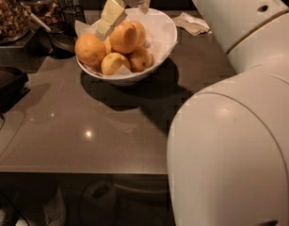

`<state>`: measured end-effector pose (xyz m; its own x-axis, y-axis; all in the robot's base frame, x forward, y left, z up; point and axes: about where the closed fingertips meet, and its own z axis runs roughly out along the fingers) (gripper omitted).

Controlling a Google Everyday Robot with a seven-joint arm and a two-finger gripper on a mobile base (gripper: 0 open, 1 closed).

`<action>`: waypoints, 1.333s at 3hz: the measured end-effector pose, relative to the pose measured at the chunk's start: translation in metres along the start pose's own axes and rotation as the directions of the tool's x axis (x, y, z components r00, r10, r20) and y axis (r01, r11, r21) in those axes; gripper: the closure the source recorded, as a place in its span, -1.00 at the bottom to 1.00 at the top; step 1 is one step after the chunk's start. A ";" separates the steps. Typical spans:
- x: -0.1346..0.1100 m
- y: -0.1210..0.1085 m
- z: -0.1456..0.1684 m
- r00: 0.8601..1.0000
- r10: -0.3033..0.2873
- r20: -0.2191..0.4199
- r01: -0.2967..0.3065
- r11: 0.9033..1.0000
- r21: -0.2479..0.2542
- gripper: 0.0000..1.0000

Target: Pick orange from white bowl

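Observation:
The white bowl (158,34) stands at the back of the dark table, lined with white paper. It holds several oranges. The large pale peach-orange orange (127,36) lies on top of the pile. A deeper golden orange (90,48) is at the left, with smaller ones (114,63) in front. My gripper (125,21) hangs over the bowl, open, above the top orange. Its pale yellow left finger (109,17) hangs above the orange's left side. The other finger is in view above the orange.
My white arm (233,140) fills the right side and casts a shadow on the table (87,126). A crumpled napkin (193,23) lies behind the bowl to the right. Dark containers (12,18) and a dark tray (7,81) stand at the left.

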<state>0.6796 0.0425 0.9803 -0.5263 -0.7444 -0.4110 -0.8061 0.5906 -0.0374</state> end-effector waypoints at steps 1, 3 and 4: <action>0.003 -0.007 0.011 0.999 0.044 -0.022 -0.044 0.999 -0.004 -0.80; 0.005 -0.010 0.031 0.995 0.088 -0.048 -0.090 0.995 -0.041 -0.76; 0.006 -0.005 0.040 0.994 0.094 -0.063 -0.098 0.993 -0.070 -0.68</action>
<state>0.6908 0.0477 0.9416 -0.6158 -0.7036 -0.3546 -0.7673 0.6378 0.0670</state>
